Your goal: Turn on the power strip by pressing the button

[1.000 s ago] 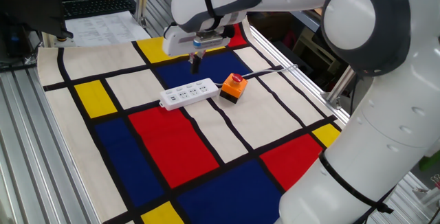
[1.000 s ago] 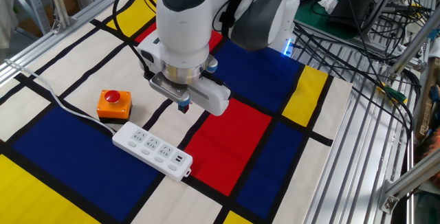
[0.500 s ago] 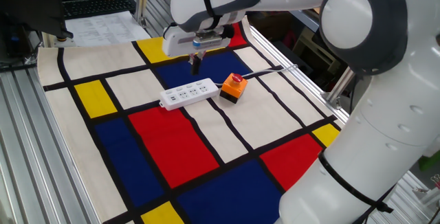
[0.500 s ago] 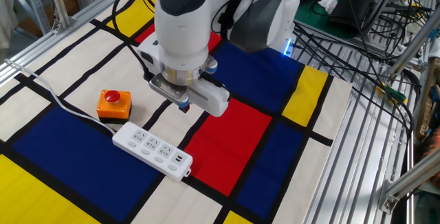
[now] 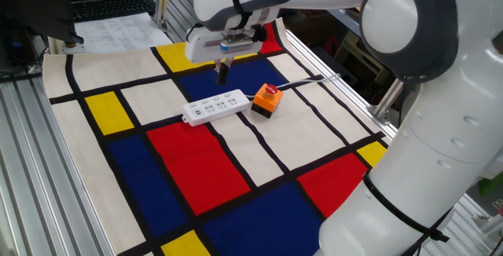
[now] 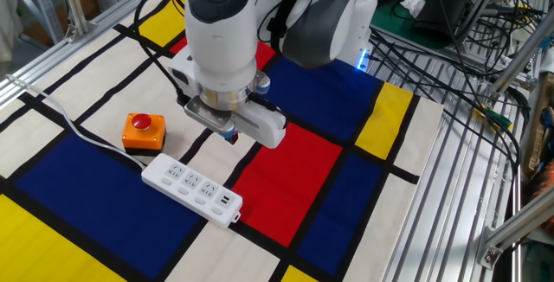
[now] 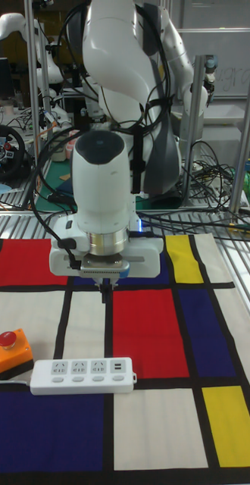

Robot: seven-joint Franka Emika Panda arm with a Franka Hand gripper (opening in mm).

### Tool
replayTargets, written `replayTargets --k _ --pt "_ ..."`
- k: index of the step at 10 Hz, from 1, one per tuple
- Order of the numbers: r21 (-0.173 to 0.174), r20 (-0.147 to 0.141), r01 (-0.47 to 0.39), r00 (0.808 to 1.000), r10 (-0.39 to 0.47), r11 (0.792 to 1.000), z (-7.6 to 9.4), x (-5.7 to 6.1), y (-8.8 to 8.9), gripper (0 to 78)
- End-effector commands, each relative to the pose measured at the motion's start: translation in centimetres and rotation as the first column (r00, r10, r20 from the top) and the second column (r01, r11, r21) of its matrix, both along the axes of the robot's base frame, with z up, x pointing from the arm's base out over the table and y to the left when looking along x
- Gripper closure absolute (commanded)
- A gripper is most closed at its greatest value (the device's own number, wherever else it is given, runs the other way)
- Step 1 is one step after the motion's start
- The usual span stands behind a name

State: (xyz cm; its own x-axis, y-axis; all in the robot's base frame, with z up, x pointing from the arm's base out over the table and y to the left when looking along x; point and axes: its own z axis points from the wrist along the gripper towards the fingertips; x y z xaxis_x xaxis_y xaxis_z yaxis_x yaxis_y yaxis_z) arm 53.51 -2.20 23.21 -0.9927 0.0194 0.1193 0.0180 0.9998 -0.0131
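Below the gripper (image 7: pixel 104 291), the power strip's (image 7: pixel 82 376) buttons are small but visible.

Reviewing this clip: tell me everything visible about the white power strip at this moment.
The power strip is a long, flat white bar that looks like plastic, with rounded corners. Its top shows a row of sockets, with smaller ports at one end. It lies flat on the colour-block cloth, across a black line. A thin white cord leaves the end nearest the orange box, which sits just beside that end. The gripper hangs above, not touching it. The buttons can be made out.
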Motion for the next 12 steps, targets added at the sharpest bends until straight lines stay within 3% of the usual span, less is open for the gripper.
replayTargets --k 1,5,12 --pt "0.007 0.011 -0.033 0.999 0.033 0.999 -1.6 1.6 -1.4 77.6" --pt "0.002 0.018 -0.040 0.999 0.040 0.999 -2.6 1.9 -1.3 77.6" --pt "-0.001 0.060 -0.057 0.997 0.057 0.998 -5.9 2.8 -0.5 77.6"
